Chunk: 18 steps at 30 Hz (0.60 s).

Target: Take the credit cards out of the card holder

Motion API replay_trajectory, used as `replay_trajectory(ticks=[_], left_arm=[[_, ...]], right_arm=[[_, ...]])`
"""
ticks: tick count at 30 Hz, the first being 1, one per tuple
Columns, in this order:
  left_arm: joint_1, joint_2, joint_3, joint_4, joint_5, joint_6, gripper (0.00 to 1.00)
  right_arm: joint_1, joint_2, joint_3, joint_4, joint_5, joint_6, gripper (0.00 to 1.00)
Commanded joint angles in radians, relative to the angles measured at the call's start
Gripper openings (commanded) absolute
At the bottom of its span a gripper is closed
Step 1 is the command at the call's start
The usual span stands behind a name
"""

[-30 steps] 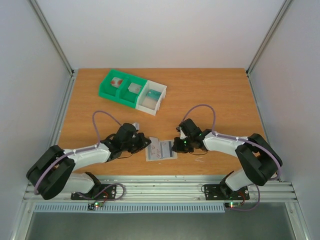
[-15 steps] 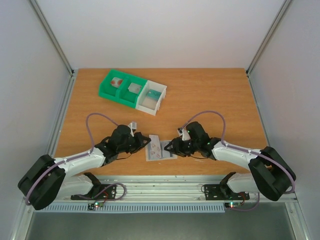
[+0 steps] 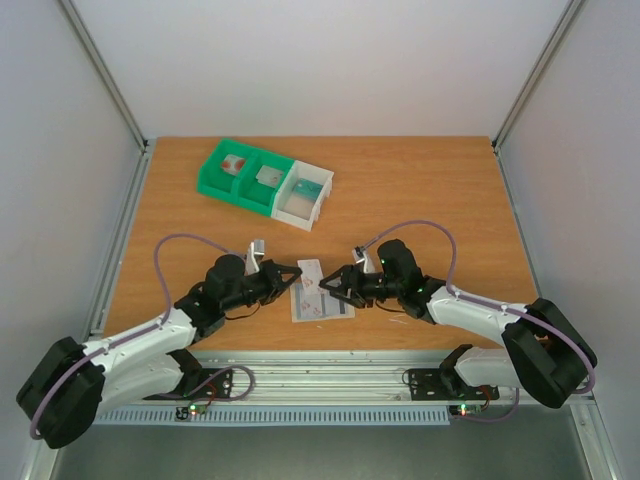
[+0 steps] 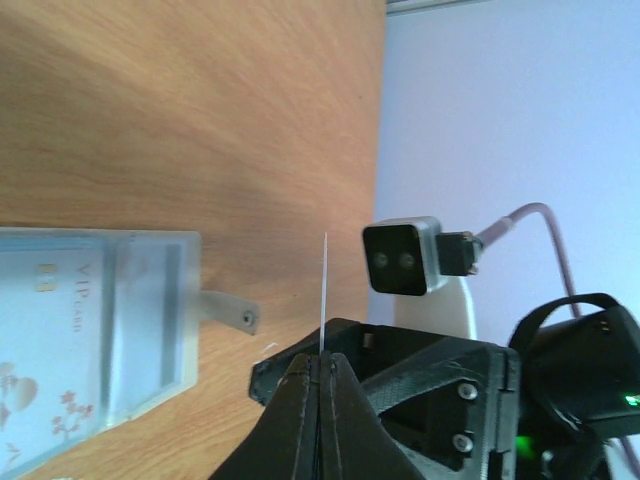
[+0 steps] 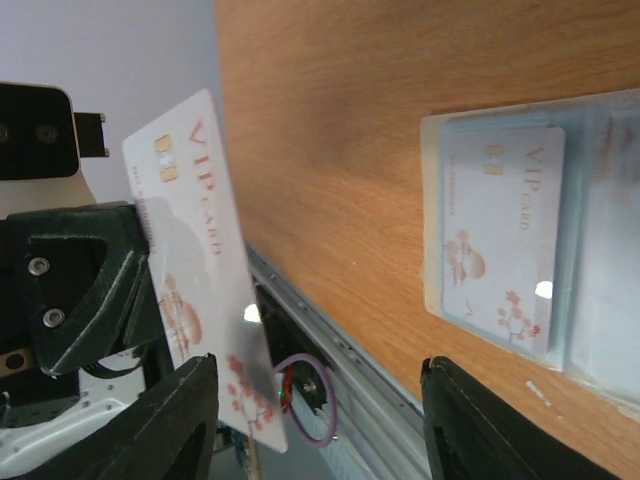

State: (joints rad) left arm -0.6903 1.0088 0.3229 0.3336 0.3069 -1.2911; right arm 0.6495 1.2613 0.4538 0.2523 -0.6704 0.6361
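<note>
- Left fingers: together, pinching one white card with red marks by its left long edge. The card is held roughly flat above the worktop. It is edge-on to the left wrist view and face-on to the right wrist view.
- Right fingers: apart, nothing between them. Count this as your free arm.
- Card holder: flat on the worktop near the front edge, between the two arms. The left fingers are at its left side and the right fingers reach over its right side.
- Second card: the same white-and-red print, lying flat inside one panel of the holder. The panel beside it looks empty through the haze. You won't find a dark red card in any view.
- Key relation: from the right fingers, the second card lies ahead and off to the right of the gap, not centred in it. Its long axis runs away from the fingers, so its short width faces the gap.
- Judgement: the right arm is the one to use, being empty and just as near. Shift it sideways to centre the card before you close.
- Risk: the card lies flush under the sleeve with no raised edge to catch, and the holder is loose and may slide. I cannot tell which edge of the panel is open.
</note>
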Motion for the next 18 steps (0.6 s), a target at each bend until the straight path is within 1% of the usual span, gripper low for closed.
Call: replay_trajectory(ticks=[1, 7, 9, 13, 15, 18], left_arm=[[0.002, -0.047, -0.015, 0.081, 0.003, -0.035, 0.00], [0.000, -0.073, -0.023, 0.092, 0.000, -0.031, 0.00], [0.001, -0.073, -0.034, 0.108, -0.004, -0.033, 0.00], [0.000, -0.056, -0.050, 0.150, -0.004, -0.046, 0.00], [0.000, -0.047, -0.051, 0.172, 0.002, -0.049, 0.00], [0.000, -0.043, -0.051, 0.179, 0.004, -0.048, 0.00]], right_arm=[[-0.004, 0.009, 0.031, 0.076, -0.043, 0.042, 0.55], [-0.003, -0.001, 0.033, 0.092, -0.058, 0.039, 0.46], [-0.002, 0.001, 0.031, 0.117, -0.073, 0.047, 0.46], [-0.001, -0.005, 0.026, 0.160, -0.095, 0.060, 0.42], [-0.002, -0.010, 0.024, 0.166, -0.096, 0.065, 0.37], [-0.001, -0.017, 0.014, 0.169, -0.085, 0.070, 0.25]])
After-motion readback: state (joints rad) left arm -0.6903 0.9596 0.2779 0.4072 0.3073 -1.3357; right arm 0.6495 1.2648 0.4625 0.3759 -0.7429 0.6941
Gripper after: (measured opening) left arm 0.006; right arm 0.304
